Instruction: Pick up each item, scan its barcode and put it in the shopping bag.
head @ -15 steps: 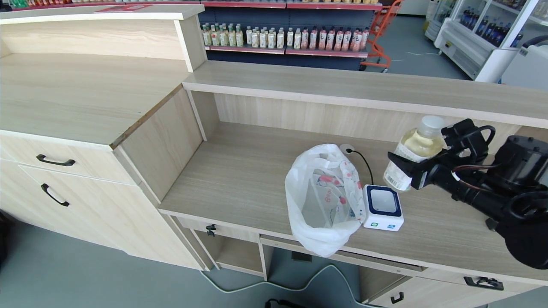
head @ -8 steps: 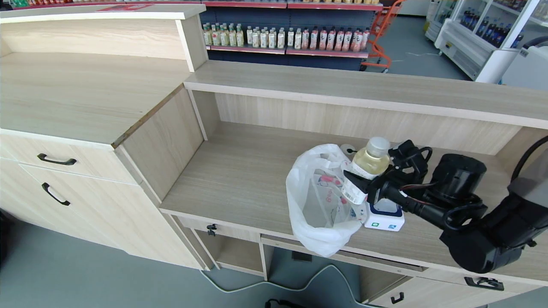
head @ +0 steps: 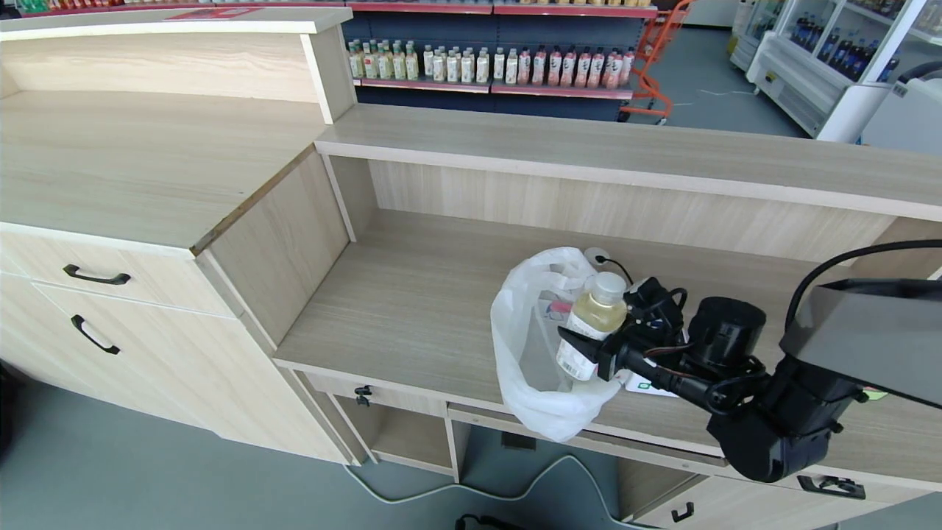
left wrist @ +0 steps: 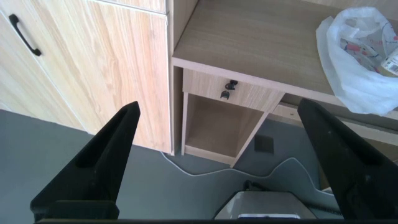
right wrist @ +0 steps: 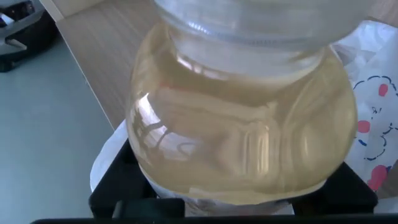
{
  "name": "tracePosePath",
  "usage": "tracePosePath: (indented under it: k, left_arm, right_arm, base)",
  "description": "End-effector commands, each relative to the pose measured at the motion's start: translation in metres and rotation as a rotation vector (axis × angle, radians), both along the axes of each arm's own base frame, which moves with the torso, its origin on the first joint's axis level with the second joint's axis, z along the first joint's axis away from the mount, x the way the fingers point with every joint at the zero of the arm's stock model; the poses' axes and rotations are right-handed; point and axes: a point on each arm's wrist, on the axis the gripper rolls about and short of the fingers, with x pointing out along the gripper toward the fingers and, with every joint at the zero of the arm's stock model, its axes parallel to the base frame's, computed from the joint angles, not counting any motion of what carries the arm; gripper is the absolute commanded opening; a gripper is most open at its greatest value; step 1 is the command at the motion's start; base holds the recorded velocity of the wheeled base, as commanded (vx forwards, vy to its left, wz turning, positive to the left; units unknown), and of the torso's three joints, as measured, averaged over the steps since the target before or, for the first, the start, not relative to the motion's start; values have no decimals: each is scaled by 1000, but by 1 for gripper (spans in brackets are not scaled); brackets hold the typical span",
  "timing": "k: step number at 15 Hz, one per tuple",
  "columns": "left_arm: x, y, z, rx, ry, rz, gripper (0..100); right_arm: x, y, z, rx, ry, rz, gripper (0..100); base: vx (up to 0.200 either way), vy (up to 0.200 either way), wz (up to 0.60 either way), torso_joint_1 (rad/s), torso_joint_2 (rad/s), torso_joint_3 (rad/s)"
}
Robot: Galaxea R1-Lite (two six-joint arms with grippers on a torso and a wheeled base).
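Head view: I see the right tool [head: 591,347] clamped on the bottle [head: 589,324] around its label. The bottle is slightly tilted, cap up, at the right side of the shopping bag's [head: 526,353] open mouth, in the air above the table [head: 412,309].

Left wrist view: the left tool [left wrist: 217,104] is spread wide and holds nothing. It is left of the shopping bag [left wrist: 351,59] and well apart from it.

Right wrist view: the bottle [right wrist: 242,118] of pale yellow liquid sits between the tool fingers [right wrist: 118,190], with the shopping bag [right wrist: 373,118] just behind it.
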Motion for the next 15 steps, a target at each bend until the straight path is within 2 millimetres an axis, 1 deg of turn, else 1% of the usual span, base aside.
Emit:
tracePosePath:
  k: [1, 5, 9, 14, 15]
  left_arm:
    - [0, 0, 0, 0, 1, 0, 100]
    - [0, 0, 0, 0, 1, 0, 100]
    - [0, 0, 0, 0, 1, 0, 100]
    - [0, 0, 0, 0, 1, 0, 100]
    - [0, 0, 0, 0, 1, 0, 100]
  right_arm:
    - [5, 1, -24, -18, 36, 1, 0]
    - [14, 0, -33, -29, 23, -7, 0]
    - [20, -2, -49, -75, 18, -14, 0]
    - [21, -4, -59, -148, -21, 33, 0]
    - [21, -4, -60, -153, -25, 41, 100]
  base:
    - [0, 0, 0, 0, 0, 0]
    - [0, 0, 0, 0, 0, 0]
    - [0, 0, 0, 0, 0, 0]
    - [0, 0, 0, 0, 0, 0]
    - [0, 0, 0, 0, 0, 0]
